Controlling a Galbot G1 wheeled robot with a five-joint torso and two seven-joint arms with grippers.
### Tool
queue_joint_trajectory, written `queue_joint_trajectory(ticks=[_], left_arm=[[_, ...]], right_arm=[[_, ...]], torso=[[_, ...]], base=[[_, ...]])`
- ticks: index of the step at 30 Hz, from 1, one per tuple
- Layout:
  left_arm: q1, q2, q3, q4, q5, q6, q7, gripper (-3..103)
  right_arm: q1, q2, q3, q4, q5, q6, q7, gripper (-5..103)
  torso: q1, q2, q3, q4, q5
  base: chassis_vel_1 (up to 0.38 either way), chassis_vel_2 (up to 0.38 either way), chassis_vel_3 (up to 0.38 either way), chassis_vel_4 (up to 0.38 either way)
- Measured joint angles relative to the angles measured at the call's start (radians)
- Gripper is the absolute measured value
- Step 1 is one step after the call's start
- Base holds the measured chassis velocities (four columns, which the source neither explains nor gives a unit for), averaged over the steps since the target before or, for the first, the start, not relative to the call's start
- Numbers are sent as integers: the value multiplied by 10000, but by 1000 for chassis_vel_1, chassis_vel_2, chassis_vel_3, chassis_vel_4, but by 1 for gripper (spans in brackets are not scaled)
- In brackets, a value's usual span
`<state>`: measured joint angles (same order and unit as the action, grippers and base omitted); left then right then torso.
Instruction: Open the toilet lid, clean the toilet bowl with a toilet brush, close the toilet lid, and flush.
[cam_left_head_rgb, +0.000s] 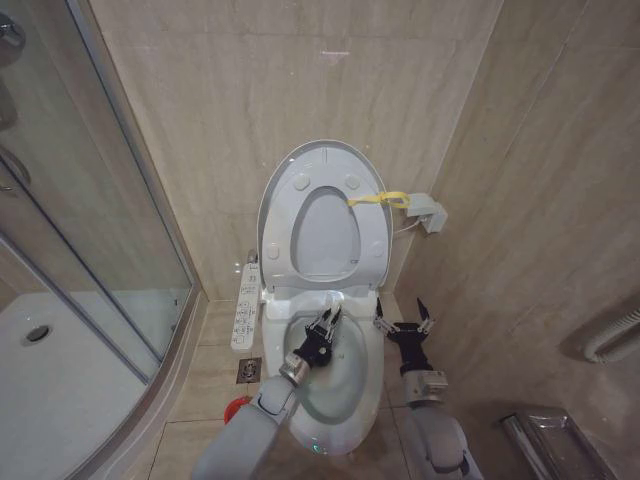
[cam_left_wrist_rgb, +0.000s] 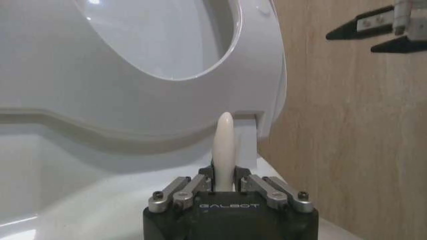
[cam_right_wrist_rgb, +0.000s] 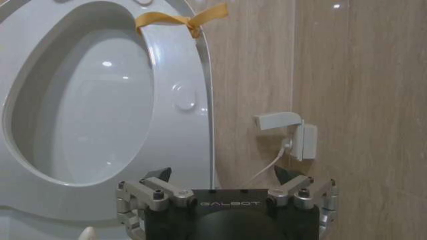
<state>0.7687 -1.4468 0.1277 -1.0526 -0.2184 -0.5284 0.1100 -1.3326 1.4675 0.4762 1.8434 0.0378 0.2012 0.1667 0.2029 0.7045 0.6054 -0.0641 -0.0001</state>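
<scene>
Left gripper (cam_left_head_rgb: 326, 322) is clamping its fingers on the slim white handle of the toilet brush (cam_left_wrist_rgb: 224, 150) and holding it over the toilet bowl (cam_left_head_rgb: 372, 395) — probably so the bristle end, hidden here, is reaching into the basin for scrubbing. Right gripper (cam_left_head_rgb: 403, 322) is hanging just beside the bowl's rim, fingers spread and gripping nothing, likely just waiting. Behind the bowl, the toilet lid (cam_left_head_rgb: 375, 185) is standing upright against the wall — glossy white oval, with a yellow strap (cam_left_head_rgb: 378, 198) knotted at its edge.
</scene>
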Motion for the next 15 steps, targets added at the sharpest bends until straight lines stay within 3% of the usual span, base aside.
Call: queue_joint_trajectory(ticks=[8,15], left_arm=[[757,564,-105,-2682,1,439,-304,19],[1751,1034,-466,-4911,675,540,-488,19]], right_arm=[[0,0,0,0,0,0,0,100],[0,0,0,0,0,0,0,100]], torso=[[0,0,0,0,1],[0,1,-1,0,1]], base=[[0,0,0,0],[0,0,0,0]])
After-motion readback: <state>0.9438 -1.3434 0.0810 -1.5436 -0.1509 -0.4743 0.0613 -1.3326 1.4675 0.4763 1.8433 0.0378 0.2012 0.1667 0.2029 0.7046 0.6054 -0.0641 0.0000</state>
